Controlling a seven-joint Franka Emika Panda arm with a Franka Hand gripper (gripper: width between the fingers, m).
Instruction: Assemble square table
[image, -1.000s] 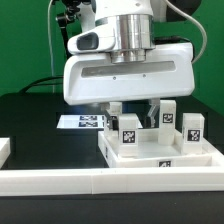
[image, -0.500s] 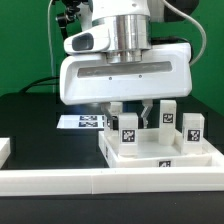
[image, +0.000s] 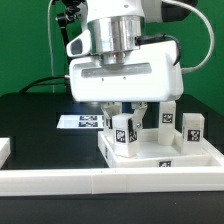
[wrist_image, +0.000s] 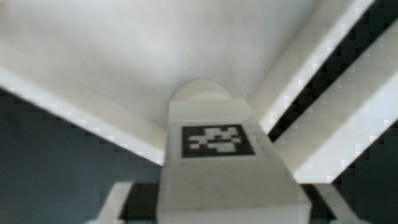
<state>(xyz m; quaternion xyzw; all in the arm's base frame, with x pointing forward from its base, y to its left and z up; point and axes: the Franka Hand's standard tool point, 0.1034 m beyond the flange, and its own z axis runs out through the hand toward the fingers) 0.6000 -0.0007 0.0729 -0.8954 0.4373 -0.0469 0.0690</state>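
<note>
The square table's white slab (image: 195, 157) lies at the exterior view's right, behind the front rail. My gripper (image: 127, 118) hangs over the slab's near left corner, shut on a white leg (image: 125, 136) that shows a black-and-white tag and leans slightly. In the wrist view this leg (wrist_image: 217, 115) runs out from between my fingers (wrist_image: 125, 203) over the white slab (wrist_image: 116, 45). Two more tagged legs (image: 165, 117) (image: 192, 127) stand upright on the slab behind the held one.
A long white rail wall (image: 100, 181) runs along the front. The marker board (image: 85, 122) lies on the black table behind my gripper. A white block end (image: 5, 149) shows at the left edge. A green backdrop stands behind.
My jaws have closed in on the leg. The hand has shifted slightly to the exterior view's left, and the leg now leans a little.
</note>
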